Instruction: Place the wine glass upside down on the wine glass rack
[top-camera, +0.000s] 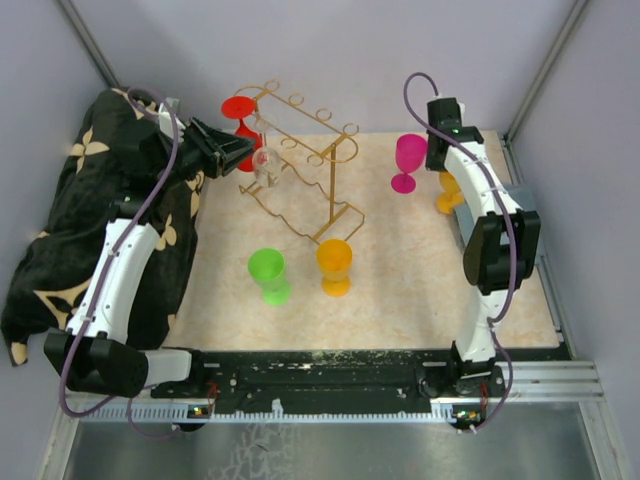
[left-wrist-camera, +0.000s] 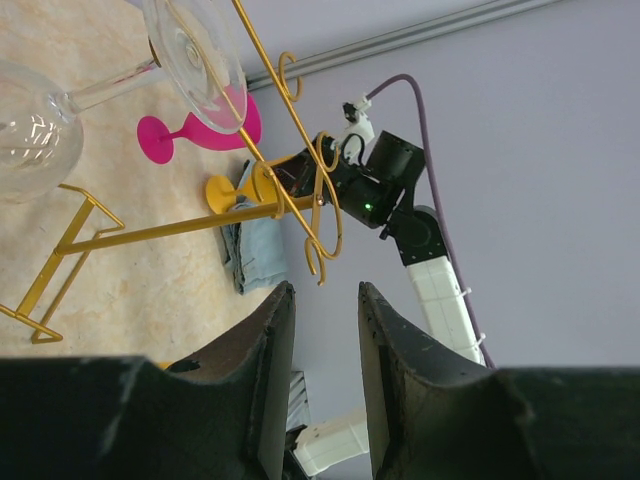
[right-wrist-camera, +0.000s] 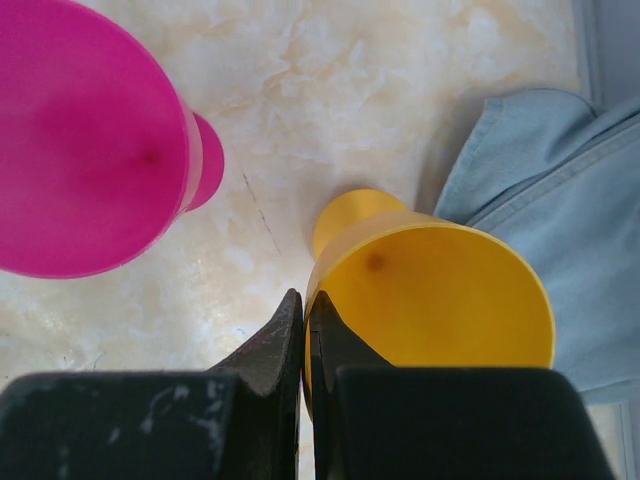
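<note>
Left wrist: wine glass (left-wrist-camera: 40, 125) (bowl cropped)

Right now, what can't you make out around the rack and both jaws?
- Left wrist: clear glass bowl cut off by the left edge; foot's seating in the rack unclear.
- Top: that glass is tiny, lost among wires.
- Top: yellow glass mostly behind the right arm.
- Right wrist: jaws touching its rim? Unclear.

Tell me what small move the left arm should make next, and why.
Probably draw the left gripper straight back from the wine glass rack. Its jaws stand open and empty, and the wine glass seems to hang already by its foot on the wire.
</note>
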